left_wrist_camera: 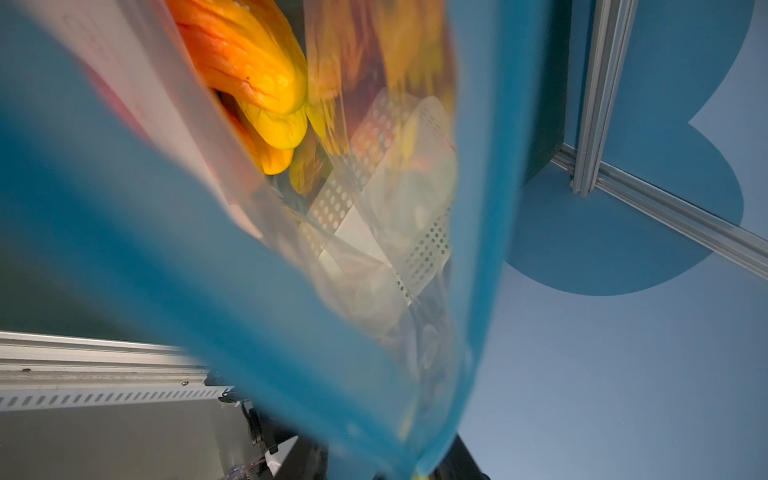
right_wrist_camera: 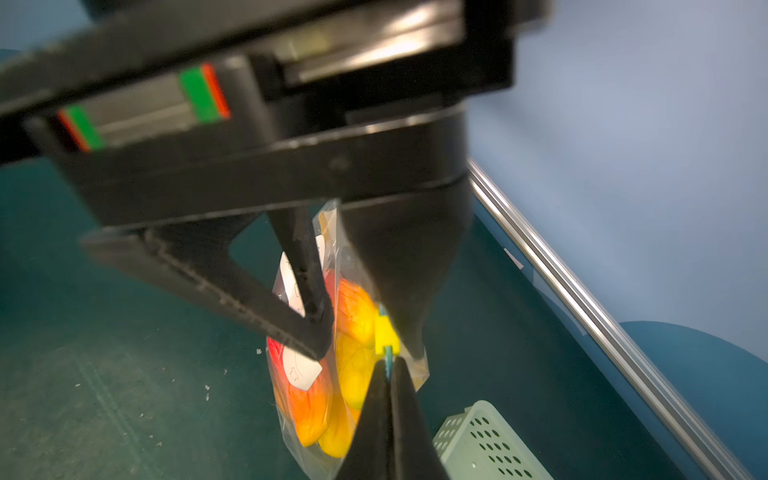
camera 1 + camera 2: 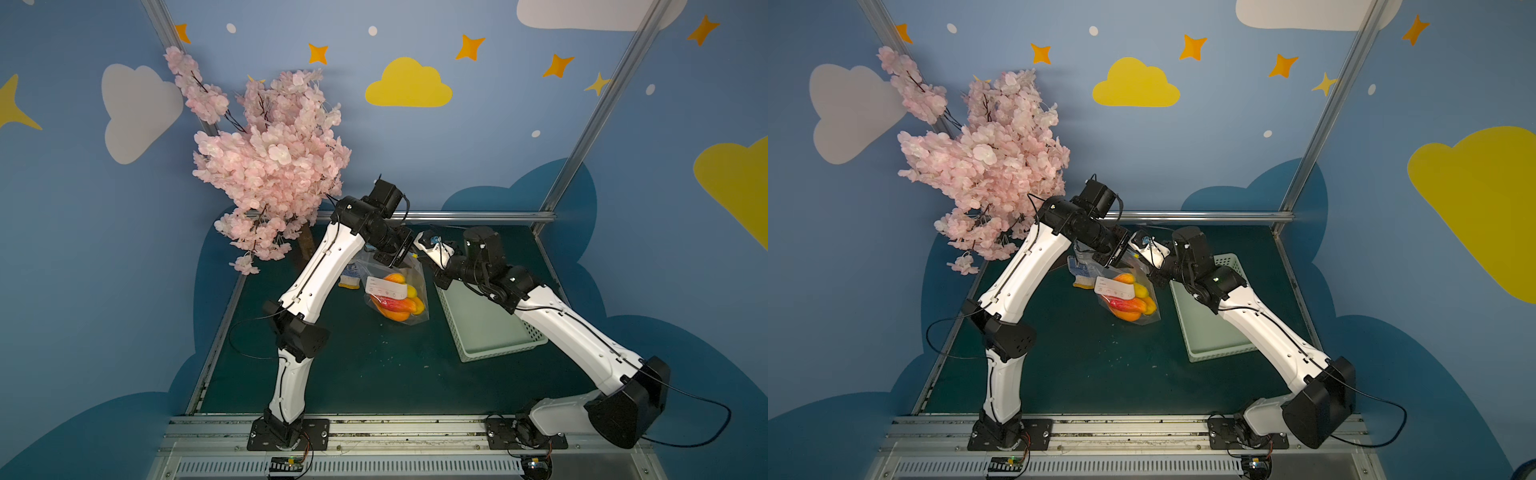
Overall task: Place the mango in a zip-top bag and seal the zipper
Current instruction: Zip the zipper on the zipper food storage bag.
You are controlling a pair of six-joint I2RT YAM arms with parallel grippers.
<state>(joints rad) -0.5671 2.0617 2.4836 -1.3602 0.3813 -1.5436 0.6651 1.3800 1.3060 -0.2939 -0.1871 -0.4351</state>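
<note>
With the mango [image 3: 395, 301] already inside the zip-top bag [image 3: 411, 316], held upright over the tabletop [image 3: 374, 365], and the right gripper [image 2: 388, 374] clamped on the zipper [image 1: 124, 208], the left gripper [image 2: 365, 349], jaws parted around the mouth, should pinch the strip and slide along it evenly.
</note>
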